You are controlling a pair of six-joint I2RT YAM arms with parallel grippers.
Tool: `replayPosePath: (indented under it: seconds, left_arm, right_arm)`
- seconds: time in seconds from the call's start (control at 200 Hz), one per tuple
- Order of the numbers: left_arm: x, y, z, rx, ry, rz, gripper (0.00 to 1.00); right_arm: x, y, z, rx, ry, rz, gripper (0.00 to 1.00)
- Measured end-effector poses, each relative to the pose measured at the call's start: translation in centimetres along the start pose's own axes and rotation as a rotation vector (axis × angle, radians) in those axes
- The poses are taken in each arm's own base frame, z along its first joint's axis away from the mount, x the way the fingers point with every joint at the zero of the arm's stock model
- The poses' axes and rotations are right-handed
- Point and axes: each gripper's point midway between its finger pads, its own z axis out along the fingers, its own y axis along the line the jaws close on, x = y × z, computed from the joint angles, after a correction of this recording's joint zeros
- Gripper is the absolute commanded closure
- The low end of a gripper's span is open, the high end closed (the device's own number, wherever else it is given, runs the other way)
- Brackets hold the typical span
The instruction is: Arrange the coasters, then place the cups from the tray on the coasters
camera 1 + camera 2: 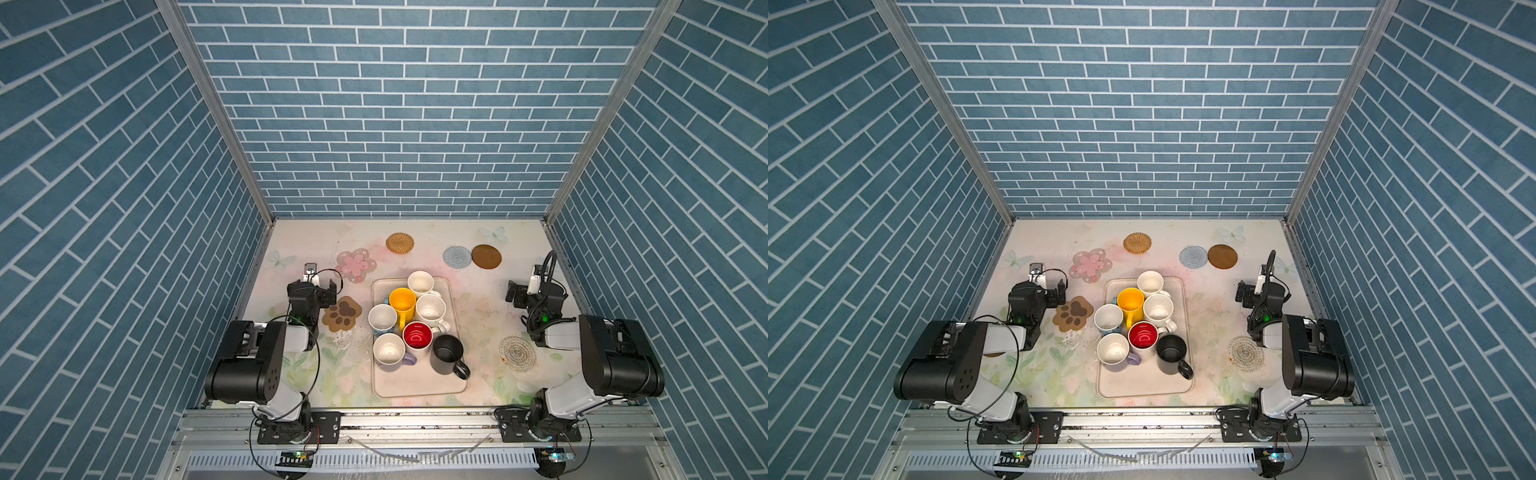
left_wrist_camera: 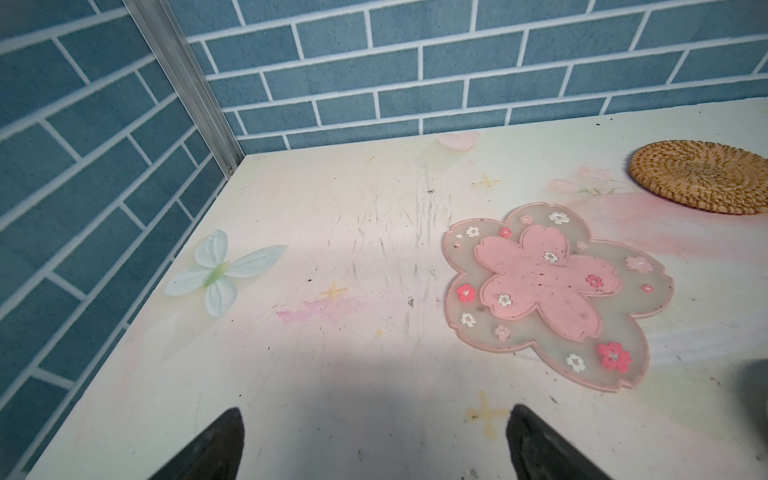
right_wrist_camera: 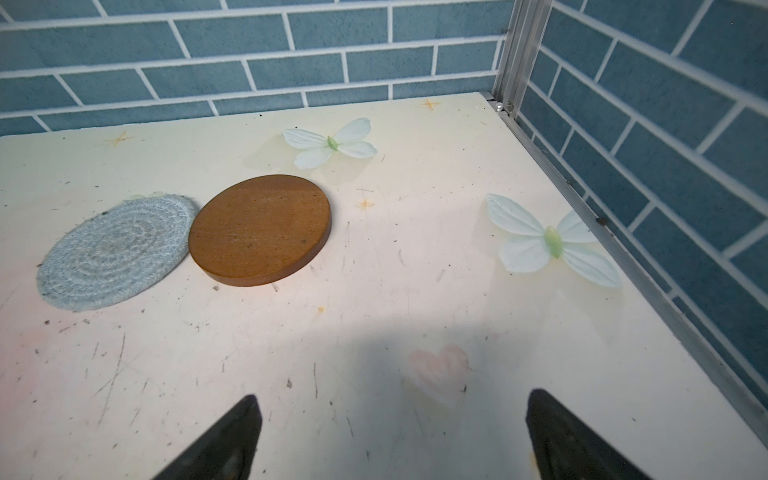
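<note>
We find both claws empty, jaws spread wide: the left claw (image 2: pixel 374 419) left of the tray (image 1: pixel 419 382) and the right claw (image 3: pixel 390 407) right of it in both top views. All seven cups (image 1: pixel 402 300) crowd the tray's upper part, at lower centre of frame. The coasters (image 1: pixel 1074 312) lie on the worktop (image 1: pixel 316 241) around it: paw (image 1: pixel 342 314) and pink flower (image 1: pixel 355 266) at its left, rattan round (image 1: pixel 400 242) above, blue knit round (image 1: pixel 456 257) beside brown disc (image 1: pixel 486 256) at upper right, clear round (image 1: pixel 517 353) at lower right
</note>
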Motion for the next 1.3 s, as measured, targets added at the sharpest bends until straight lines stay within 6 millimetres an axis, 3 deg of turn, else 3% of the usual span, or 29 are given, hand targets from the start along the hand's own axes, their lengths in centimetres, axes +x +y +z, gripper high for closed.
replayPosePath:
  seconds: [0.305, 0.38, 0.525, 0.65, 0.755, 0.86, 0.955, 1.09, 1.3]
  left_arm:
    - [0.3, 0.2, -0.1, -0.01, 0.016, -0.002, 0.01]
    - [-0.1, 0.8, -0.5, -0.035, 0.031, -0.013, 0.01]
    - [-5.2, 2.2, -1.8, -0.081, -0.023, -0.047, 0.01]
    - [-10.4, 3.5, -3.9, -0.12, -0.073, -0.103, 0.01]
    - [-14.4, 4.3, -6.1, -0.132, -0.07, -0.167, 0.01]
    - [-16.0, 4.7, -8.3, -0.13, -0.024, -0.242, 0.01]
    - [-15.2, 4.6, -10.4, -0.118, 0.05, -0.313, 0.01]
    - [-11.3, 3.8, -12.9, -0.092, 0.186, -0.388, 0.01]
    - [-3.7, 1.5, -14.4, -0.046, 0.401, -0.426, 0.01]
  right_arm:
    - [0.0, -0.1, -0.1, 0.005, 0.003, 0.0, 0.01]
    - [-0.7, -0.7, -1.0, 0.043, 0.005, 0.009, 0.01]
    - [-6.9, -1.8, -5.1, 0.104, -0.126, 0.057, 0.02]
    - [-11.5, -2.1, -6.9, 0.123, -0.155, 0.11, 0.05]
    - [-13.0, -1.8, -7.7, 0.109, -0.113, 0.158, 0.08]
    - [-13.4, -0.9, -8.4, 0.07, -0.03, 0.203, 0.11]
    - [-13.9, 0.6, -9.1, 0.017, 0.034, 0.223, 0.11]
    - [-14.4, 3.4, -10.1, -0.072, 0.089, 0.235, 0.11]
    - [-11.3, 7.9, -9.9, -0.175, 0.226, 0.196, 0.11]
